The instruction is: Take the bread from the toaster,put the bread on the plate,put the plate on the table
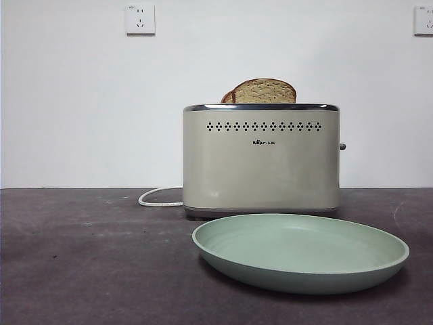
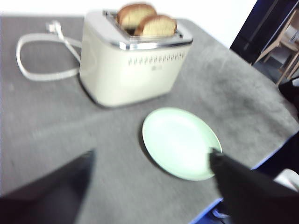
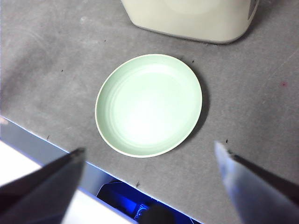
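Two slices, bread (image 1: 265, 91) included, in toaster (image 1: 261, 162) slots (plate (image 1: 300, 252) bare)

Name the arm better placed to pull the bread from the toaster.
Probably left. Its open claw looks onto the bread standing in the toaster; the right claw hangs over the plate, bread unseen.

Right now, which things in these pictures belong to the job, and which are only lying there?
For the job:
- bread, standing in the toaster
- toaster
- plate, empty, before the toaster
- table
- left gripper and right gripper, both open

Only there:
- second slice in the other slot
- white cord
- wall sockets
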### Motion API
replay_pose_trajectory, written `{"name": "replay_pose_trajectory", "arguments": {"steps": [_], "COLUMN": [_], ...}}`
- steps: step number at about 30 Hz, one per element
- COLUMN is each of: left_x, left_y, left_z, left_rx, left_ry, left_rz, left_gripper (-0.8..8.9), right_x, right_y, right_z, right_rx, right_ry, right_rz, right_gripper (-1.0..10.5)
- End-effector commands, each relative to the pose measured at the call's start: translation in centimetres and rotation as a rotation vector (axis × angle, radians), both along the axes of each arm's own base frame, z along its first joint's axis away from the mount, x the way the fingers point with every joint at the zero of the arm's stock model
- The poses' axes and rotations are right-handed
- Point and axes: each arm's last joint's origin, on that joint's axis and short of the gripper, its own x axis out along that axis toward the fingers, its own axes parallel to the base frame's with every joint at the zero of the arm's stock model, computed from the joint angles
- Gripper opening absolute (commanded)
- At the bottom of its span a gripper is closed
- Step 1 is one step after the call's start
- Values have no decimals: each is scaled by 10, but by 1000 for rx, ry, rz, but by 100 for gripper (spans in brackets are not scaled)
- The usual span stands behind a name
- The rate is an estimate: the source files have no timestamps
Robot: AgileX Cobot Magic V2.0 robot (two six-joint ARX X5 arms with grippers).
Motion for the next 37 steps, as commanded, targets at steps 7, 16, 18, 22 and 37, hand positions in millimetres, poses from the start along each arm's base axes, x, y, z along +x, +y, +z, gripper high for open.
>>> {"name": "replay_pose_trajectory", "arguments": {"steps": [7, 16, 18, 22, 37], "left_x": [61, 136, 152, 186, 282], "left_y": [-13, -48, -58, -82, -171], "left_z": [8, 18, 20, 22, -6], "left_rx": [-30, -12, 15, 55, 171], "left_ry": [-72, -203, -226, -257, -346], "left_rz": [-193, -279, -287, -325, -434], "left_gripper": [566, 566, 566, 566, 565], "right_x": [0, 5, 7, 10, 15], "right_y": [0, 1, 1, 2, 3], "right_z": [0, -2, -2, -4, -6], "right_rx": [6, 2, 0, -2, -6], "right_ry": [0, 20, 28, 41, 63], "right_rz": [-3, -2, -2, -2, -2], "right_gripper": [604, 603, 603, 603, 602]}}
